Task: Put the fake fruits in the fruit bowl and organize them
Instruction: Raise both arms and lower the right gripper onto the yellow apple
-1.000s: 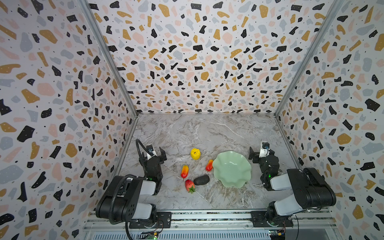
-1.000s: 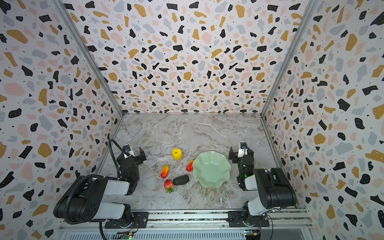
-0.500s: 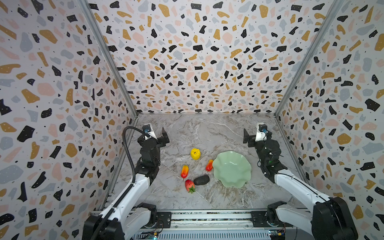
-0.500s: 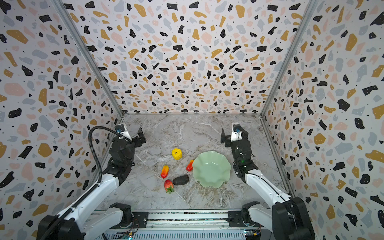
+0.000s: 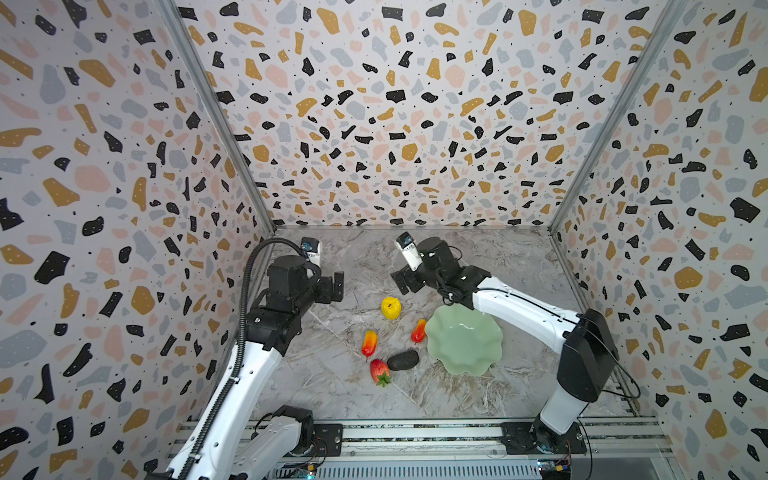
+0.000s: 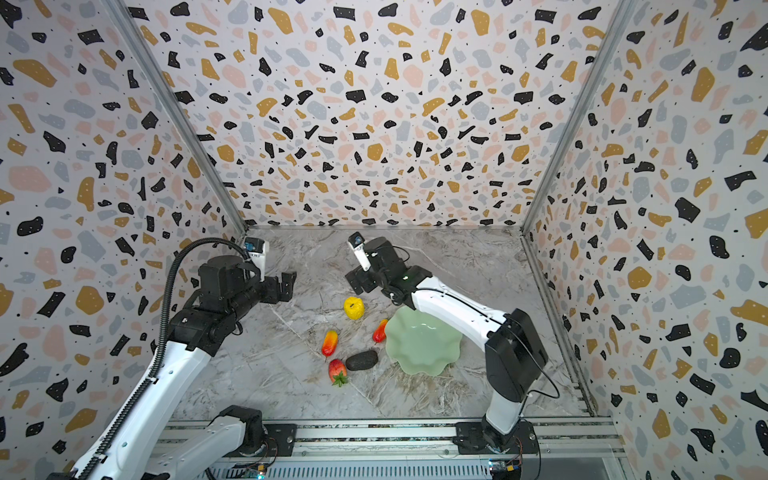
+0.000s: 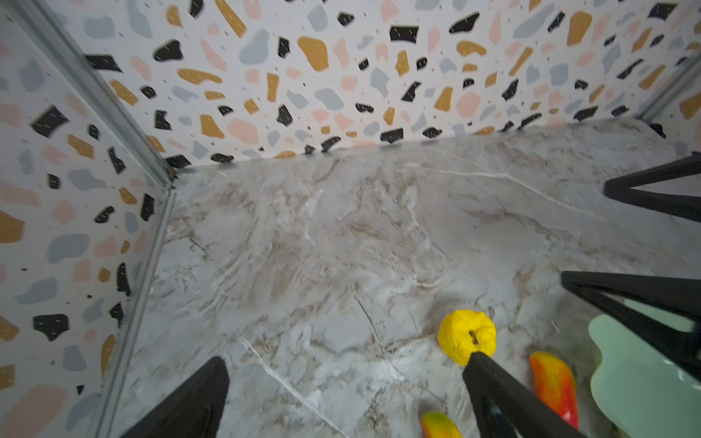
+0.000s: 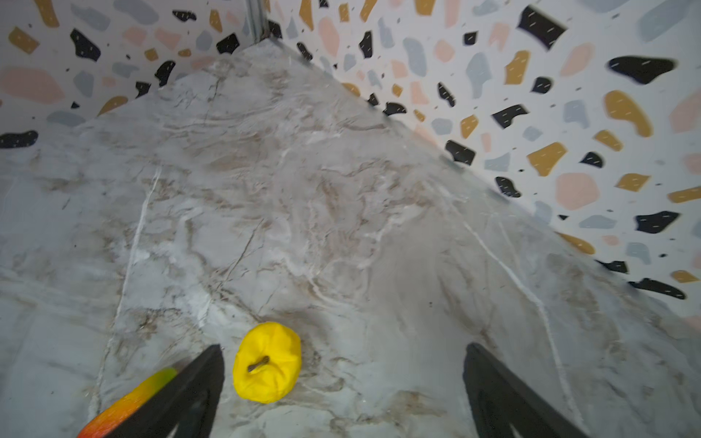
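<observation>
Any lettering on the white wrist camera housing [image 5: 406, 249] is too small for us to read. In both top views we see the fruit bowl [image 5: 463, 340] standing on the marble table [image 5: 498, 266] with all five fruits outside it, on its left-arm side. The nearer red-to-yellow fruit [image 5: 419, 331] lies just beside its rim, and the yellow fruit [image 5: 391, 307] a little beyond toward the back wall [image 5: 395, 124]. The farther red-to-yellow fruit [image 5: 369, 343] lies well apart from the rim. The dark oval fruit [image 5: 403, 360] sits near the bowl's front-left edge with the strawberry [image 5: 379, 371] just beside it. Only the top views take in those last two. The right gripper [image 5: 402, 283] hangs beyond the bowl's back-left rim, near the yellow fruit, jaws wide apart and empty. The right wrist view shows us that fruit [image 8: 267, 362] by one finger [image 8: 197, 386], untouched. The left gripper [image 5: 337, 286] hangs farther from the bowl, across the yellow fruit from the right one, likewise spread and empty. The left wrist view alone among the wrist views catches the bowl's scalloped rim [image 7: 637, 386], both red-to-yellow fruits and the right gripper's fingers [image 7: 622, 189].
</observation>
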`<action>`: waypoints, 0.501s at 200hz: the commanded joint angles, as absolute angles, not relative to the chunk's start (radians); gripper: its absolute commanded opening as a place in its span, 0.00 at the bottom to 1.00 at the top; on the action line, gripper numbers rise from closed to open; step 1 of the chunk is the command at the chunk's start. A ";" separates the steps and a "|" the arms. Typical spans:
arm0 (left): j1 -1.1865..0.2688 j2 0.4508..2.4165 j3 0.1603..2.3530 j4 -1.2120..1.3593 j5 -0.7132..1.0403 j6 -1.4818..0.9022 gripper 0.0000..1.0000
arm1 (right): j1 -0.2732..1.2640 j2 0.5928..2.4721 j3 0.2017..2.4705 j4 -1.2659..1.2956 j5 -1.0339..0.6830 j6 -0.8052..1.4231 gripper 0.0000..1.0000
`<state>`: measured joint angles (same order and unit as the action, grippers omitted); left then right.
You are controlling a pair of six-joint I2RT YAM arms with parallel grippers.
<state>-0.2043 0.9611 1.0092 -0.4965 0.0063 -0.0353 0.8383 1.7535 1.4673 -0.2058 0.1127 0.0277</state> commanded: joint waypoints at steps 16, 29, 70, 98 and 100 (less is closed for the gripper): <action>-0.210 0.972 0.953 -0.502 0.097 0.009 1.00 | 0.890 1.833 1.558 -0.327 0.123 0.182 0.99; -0.209 0.978 0.938 -0.488 0.092 0.015 1.00 | 0.893 1.872 1.575 -0.340 0.120 0.199 0.99; -0.209 0.954 0.899 -0.466 0.032 0.013 1.00 | 0.889 1.980 1.626 -0.361 0.116 0.222 1.00; -0.206 0.941 0.883 -0.455 0.028 0.012 0.99 | 0.882 2.047 1.672 -0.363 0.091 0.238 0.97; -0.206 0.940 0.882 -0.454 0.028 0.012 1.00 | 0.881 2.051 1.674 -0.364 0.089 0.240 0.97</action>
<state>-0.2054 0.9607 0.8932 -0.4931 0.0456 0.0002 0.8845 2.0300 1.6161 -0.3305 0.1051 0.2050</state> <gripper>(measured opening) 0.995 0.985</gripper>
